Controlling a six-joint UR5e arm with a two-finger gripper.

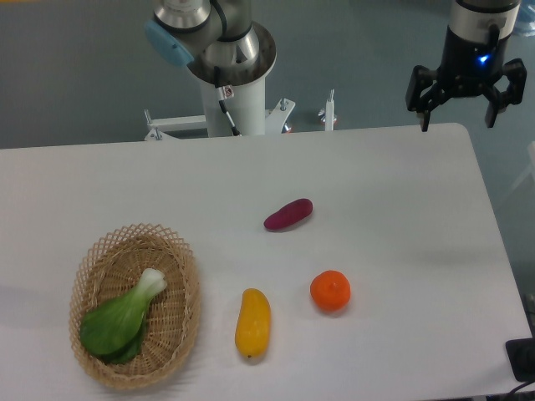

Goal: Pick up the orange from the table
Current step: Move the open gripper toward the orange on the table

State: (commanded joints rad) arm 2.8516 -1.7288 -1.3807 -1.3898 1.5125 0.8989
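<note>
Closest to me sat a woven basket with a leafy green vegetable inside, and next to it a long yellow fruit lay on the white table. Just to the right of that fruit was the orange, sitting all by itself. A bit farther back lay a purple sweet potato. Way at the far right corner hung the gripper, up in the air with its fingers spread wide and nothing in them. I thought it could go wrong easily: the orange was round, so a bump from one finger might make it roll away, maybe into the yellow fruit. The orange was well apart from the gripper, nearer to me and off to the left of it.
</note>
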